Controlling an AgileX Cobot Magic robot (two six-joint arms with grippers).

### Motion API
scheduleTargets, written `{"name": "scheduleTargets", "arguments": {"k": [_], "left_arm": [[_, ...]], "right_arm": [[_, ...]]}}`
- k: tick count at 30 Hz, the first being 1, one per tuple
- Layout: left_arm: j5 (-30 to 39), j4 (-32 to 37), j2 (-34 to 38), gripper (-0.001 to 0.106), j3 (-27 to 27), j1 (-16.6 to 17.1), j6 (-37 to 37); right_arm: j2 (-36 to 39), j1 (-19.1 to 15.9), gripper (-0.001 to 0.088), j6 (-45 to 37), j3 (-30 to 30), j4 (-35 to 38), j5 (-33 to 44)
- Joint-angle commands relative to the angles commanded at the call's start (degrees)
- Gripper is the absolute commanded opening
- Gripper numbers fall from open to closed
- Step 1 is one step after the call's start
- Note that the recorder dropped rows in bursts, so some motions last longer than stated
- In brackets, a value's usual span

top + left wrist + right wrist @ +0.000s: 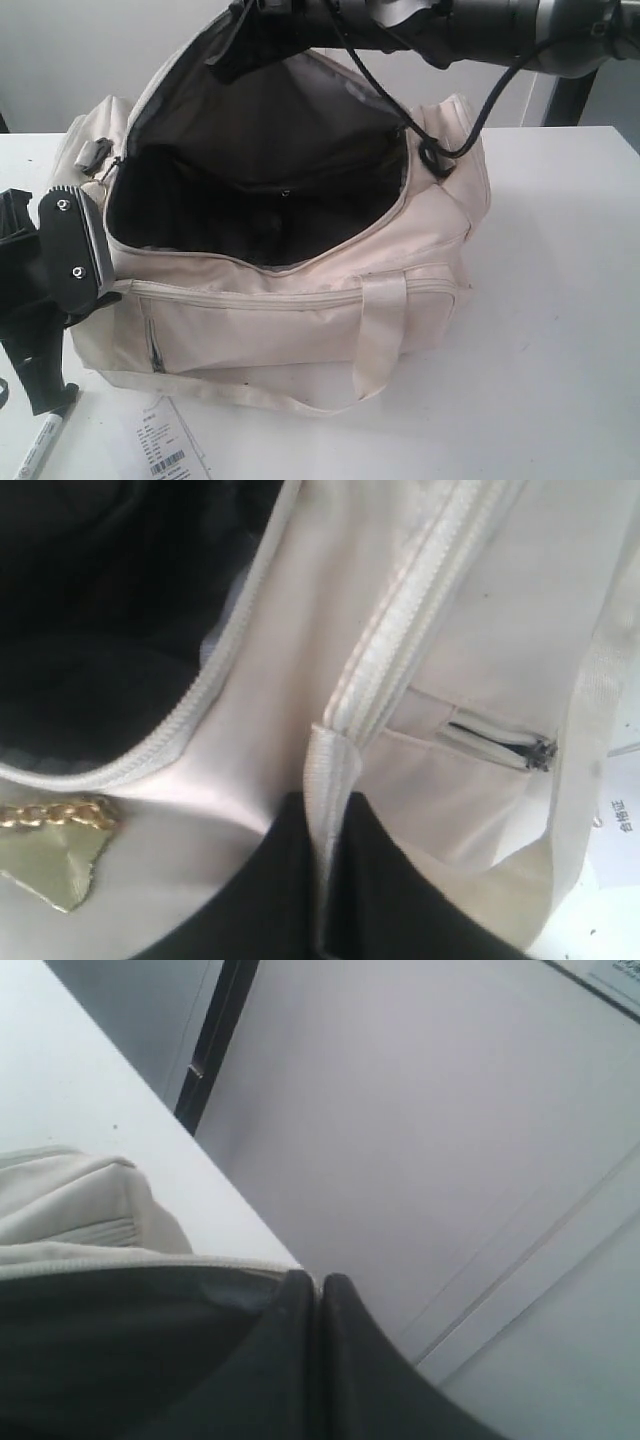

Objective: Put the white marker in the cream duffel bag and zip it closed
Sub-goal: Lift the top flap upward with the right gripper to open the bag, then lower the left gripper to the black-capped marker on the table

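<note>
The cream duffel bag (300, 310) stands on the white table with its top wide open, showing black lining. My right gripper (232, 50) is up at the back, shut on the edge of the bag's lifted flap (150, 1265), which it holds upright; the jaws (320, 1285) are pressed together on the cream rim. My left gripper (110, 290) is at the bag's left end, shut on a cream webbing tab (330, 770) by the front zipper. A gold charm (55, 830) hangs at the main zipper. The white marker (38, 447) lies on the table near the front left corner, away from both grippers.
A white barcode label (170, 450) lies flat in front of the bag beside the marker. A cream strap handle (380, 330) droops over the bag's front. A black cable (440, 150) from the right arm hangs over the bag's right end.
</note>
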Motion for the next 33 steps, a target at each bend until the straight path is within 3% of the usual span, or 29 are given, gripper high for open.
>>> {"name": "scheduleTargets", "arguments": {"k": [16,33], "left_arm": [[-0.87,-0.41,0.0,0.0,0.0,0.0,-0.83],[-1.55,-0.99,-0.92,0.0,0.0,0.0,-2.65]], "right_arm": [[-1.86,0.0,0.0,0.31,0.0,0.0,-10.74],[-1.86,0.0,0.0,0.45,0.0,0.0,-10.95]]}}
